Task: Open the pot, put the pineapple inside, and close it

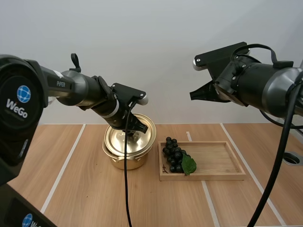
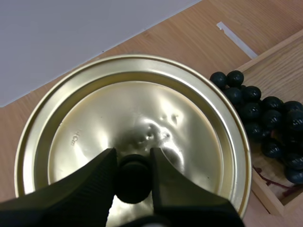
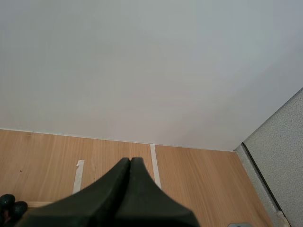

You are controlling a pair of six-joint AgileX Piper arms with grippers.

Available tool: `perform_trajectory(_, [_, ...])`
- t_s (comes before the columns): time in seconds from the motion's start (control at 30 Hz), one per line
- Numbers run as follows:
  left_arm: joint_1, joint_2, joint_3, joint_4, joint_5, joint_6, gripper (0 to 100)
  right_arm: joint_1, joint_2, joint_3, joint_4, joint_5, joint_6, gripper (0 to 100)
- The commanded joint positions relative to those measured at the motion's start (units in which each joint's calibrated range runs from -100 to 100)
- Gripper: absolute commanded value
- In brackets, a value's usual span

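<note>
Though the thin gold metal lid [image 2: 142,109], held tilted over the gold pot [image 1: 124,161] on the wooden tabletop [image 1: 85,189] beside a bunch of dark grapes [image 1: 173,153], is judged light, stiff and slippery, its small black knob [image 2: 133,182] is pinched by the left jaws, the right jaws being held closed on nothing.

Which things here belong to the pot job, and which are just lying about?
Job: pot, lid, lid knob pinched by left gripper, bunch of grapes (the fruit at hand).
Lying about: wooden tray under the grapes, right gripper shut and raised.
</note>
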Motion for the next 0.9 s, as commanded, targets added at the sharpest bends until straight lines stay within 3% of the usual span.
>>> perform_trajectory(0.0, [-0.17,-0.2,0.1,2.5,-1.8,-1.5,0,-0.2,-0.1,0.2,-0.5,0.7,0.1,0])
perform_trajectory(0.87, [-0.17,4.2,0.2,5.3,1.5,-3.3,0,-0.2,-0.1,0.2,-0.5,1.0,-0.2,0])
